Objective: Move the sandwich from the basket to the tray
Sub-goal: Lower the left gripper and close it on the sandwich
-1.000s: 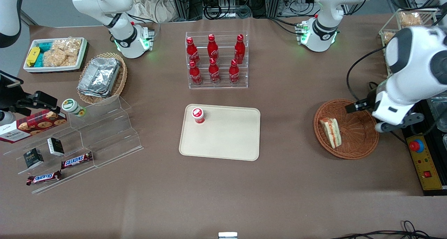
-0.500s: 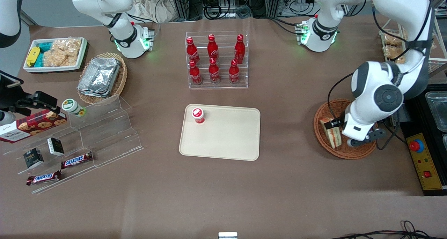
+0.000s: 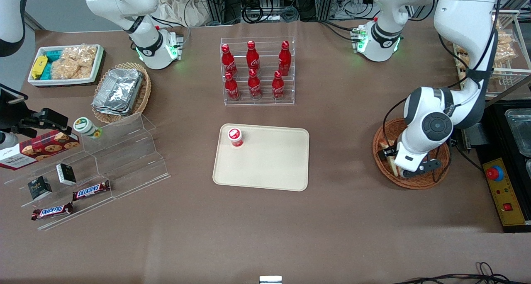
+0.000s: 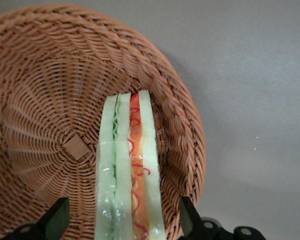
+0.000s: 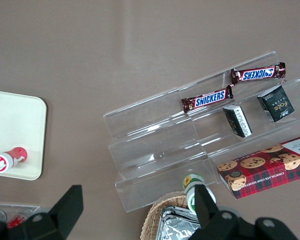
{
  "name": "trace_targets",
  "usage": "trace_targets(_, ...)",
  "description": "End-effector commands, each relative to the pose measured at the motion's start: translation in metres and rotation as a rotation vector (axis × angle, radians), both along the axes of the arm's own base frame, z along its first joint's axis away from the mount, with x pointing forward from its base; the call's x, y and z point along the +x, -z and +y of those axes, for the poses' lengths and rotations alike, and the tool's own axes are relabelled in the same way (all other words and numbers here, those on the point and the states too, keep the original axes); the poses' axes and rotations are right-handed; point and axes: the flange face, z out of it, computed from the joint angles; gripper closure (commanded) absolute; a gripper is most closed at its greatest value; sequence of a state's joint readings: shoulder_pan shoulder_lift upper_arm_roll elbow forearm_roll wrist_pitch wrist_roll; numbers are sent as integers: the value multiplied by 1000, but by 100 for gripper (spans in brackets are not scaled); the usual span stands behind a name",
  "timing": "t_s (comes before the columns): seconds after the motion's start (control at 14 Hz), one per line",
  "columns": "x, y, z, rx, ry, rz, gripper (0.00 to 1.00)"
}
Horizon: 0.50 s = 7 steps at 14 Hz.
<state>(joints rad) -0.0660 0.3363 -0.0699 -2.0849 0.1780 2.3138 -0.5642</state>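
The sandwich [image 4: 130,170] stands on edge in the reddish wicker basket [image 4: 45,75], close against the woven rim, with the pincer [image 4: 122,220] straddling it, its two fingers spread wide on either side and neither visibly touching the bread. The risk from here looks twofold: soft bread could squash or its layers slide apart if the fingers close too hard or off-centre, and a finger could catch the basket wall beside the wedge, dragging or tipping the basket as the load is raised. In the front view the working arm folds down at the right of the frame, its elbow high and its wrist bent steeply over the basket [image 3: 419,180], hiding most of the sandwich [image 3: 390,164] beneath the pincer [image 3: 388,155]. The cream tray [image 3: 269,163] waits at the centre of the table [image 3: 265,234], well apart from the basket, a small red-capped cup [image 3: 235,137] standing in its upper left corner.
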Motion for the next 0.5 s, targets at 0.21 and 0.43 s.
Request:
trace_targets(0.21,-2,-13,0,17,-46,-39,81)
trace_targets(0.43,13,-65,-2,43,-39,-21,92)
